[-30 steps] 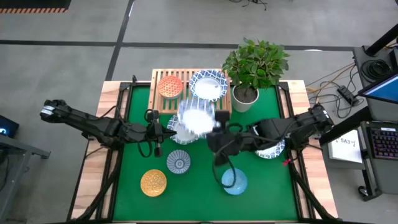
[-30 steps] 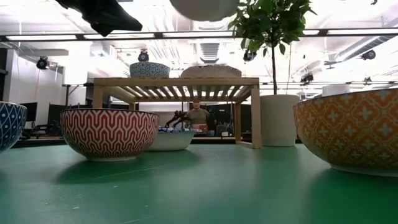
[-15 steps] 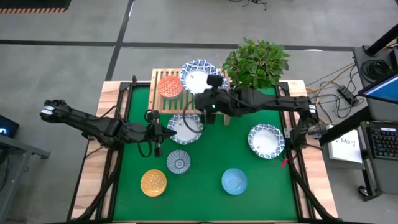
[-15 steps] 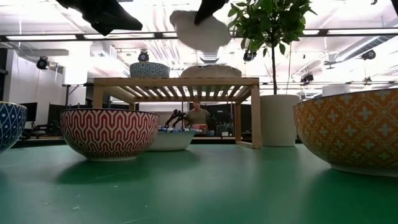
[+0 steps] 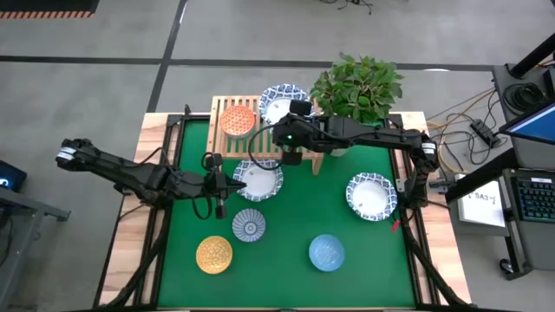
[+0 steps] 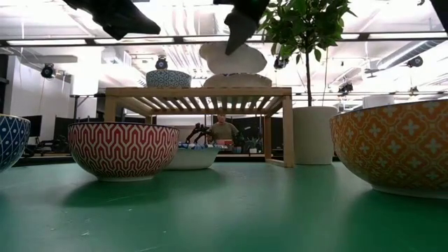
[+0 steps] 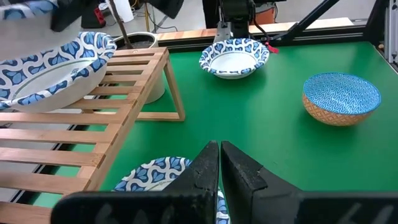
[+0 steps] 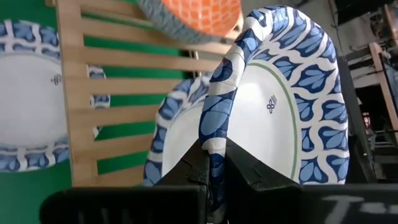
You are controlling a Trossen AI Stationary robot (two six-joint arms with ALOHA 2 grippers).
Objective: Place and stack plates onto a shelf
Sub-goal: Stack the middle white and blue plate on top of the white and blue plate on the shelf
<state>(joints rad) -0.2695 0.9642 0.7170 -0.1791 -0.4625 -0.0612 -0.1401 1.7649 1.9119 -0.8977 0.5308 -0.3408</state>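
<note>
The light-wood shelf stands at the far edge. An orange plate and a white blue-rimmed plate sit on its slats. My right gripper is shut on a second white blue-rimmed plate, just above that one. My left gripper is shut, at the rim of another white blue-rimmed plate lying on the table in front of the shelf. A fourth such plate, a blue-patterned one, a yellow one and a light blue one rest on the green mat. My right gripper pinches the held plate's blue rim between its two fingers, one inside the dish and one outside. The fingers come from above, on the rim's near side. The plate hangs tilted, a small gap above the plate on the shelf. My left gripper: whether it touches the plate's rim, I cannot tell.
A potted plant in a white pot stands right of the shelf, close to my right arm. The green mat has free room around its middle. Wooden table edges run along both sides. A person shows far behind the shelf in the low view.
My right gripper has carried the white blue-rimmed plate from above the middle of the table toward the far edge, over the shelf, then lowered it, still tilted, close above the plate lying there. My left arm has kept still.
</note>
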